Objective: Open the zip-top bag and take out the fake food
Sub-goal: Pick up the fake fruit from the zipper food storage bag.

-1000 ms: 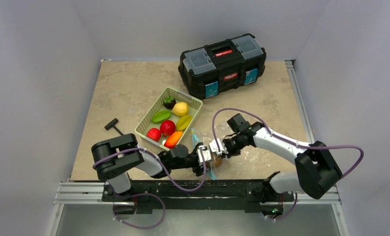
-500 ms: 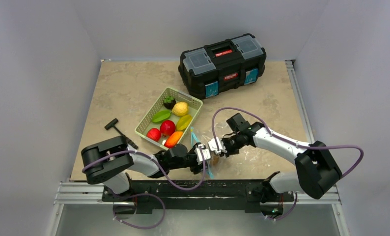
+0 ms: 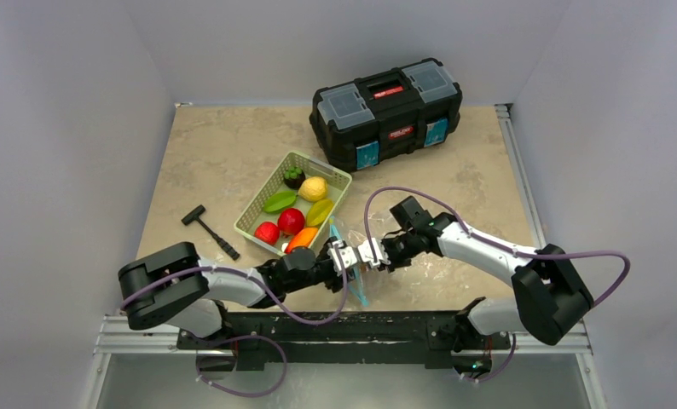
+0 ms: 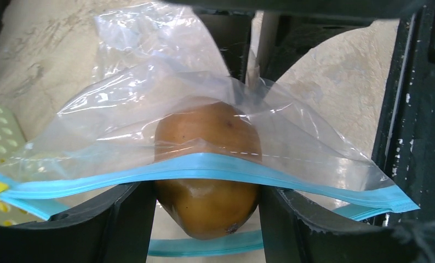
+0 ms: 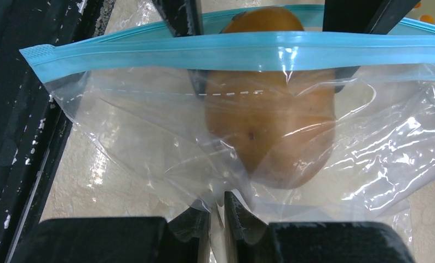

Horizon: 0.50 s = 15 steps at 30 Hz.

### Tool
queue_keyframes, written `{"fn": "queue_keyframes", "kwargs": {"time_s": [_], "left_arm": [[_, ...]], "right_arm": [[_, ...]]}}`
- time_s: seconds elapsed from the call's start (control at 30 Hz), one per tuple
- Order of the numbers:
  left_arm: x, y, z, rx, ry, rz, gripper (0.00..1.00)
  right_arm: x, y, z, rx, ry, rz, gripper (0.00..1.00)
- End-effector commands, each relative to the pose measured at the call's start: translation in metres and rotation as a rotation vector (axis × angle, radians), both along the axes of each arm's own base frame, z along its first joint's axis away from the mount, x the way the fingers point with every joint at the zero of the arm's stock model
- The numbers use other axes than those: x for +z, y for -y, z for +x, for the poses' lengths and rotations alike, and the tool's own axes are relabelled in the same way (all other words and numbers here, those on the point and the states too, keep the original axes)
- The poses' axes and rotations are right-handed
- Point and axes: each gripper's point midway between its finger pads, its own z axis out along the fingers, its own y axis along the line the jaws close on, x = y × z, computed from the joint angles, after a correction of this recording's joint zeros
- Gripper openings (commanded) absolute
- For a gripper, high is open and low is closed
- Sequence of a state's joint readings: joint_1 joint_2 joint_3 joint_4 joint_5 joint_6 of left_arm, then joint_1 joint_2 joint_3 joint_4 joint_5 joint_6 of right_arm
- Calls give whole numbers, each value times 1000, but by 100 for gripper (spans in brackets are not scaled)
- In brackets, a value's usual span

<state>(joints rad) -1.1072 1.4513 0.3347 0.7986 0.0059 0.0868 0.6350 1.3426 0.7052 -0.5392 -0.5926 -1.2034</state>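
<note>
At the table's (image 3: 224, 145) near edge, the left gripper (image 3: 342, 256) clamps 1 brown fake food (image 4: 207, 159), which pokes past the teal strip of the zip-top bag (image 4: 204, 87). At its 3 o'clock, the right gripper (image 3: 372, 254) pinches the bag's clear film, jaws narrow. The hammer (image 3: 209, 228) lies at 9 o'clock. The green basket (image 3: 248, 223) of fruits is at 11, and the toolbox (image 3: 386, 111) is farthest, at 12.

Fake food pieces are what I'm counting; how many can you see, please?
8. Seven fake food pieces lie in the green basket; a brown one sits at the mouth of the zip-top bag. More may hide underneath.
</note>
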Motion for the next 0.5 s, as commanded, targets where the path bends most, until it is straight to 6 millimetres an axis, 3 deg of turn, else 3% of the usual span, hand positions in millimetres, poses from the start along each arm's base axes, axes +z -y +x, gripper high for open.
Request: {"fn": "queue_keyframes", "kwargs": {"time_s": [0.0, 0.47], "left_arm": [[22, -4, 8, 52, 17, -89, 0], [28, -24, 15, 106, -10, -129, 0]], "right_arm": [[10, -6, 9, 0, 39, 23, 12], [10, -3, 12, -14, 40, 18, 11]]}}
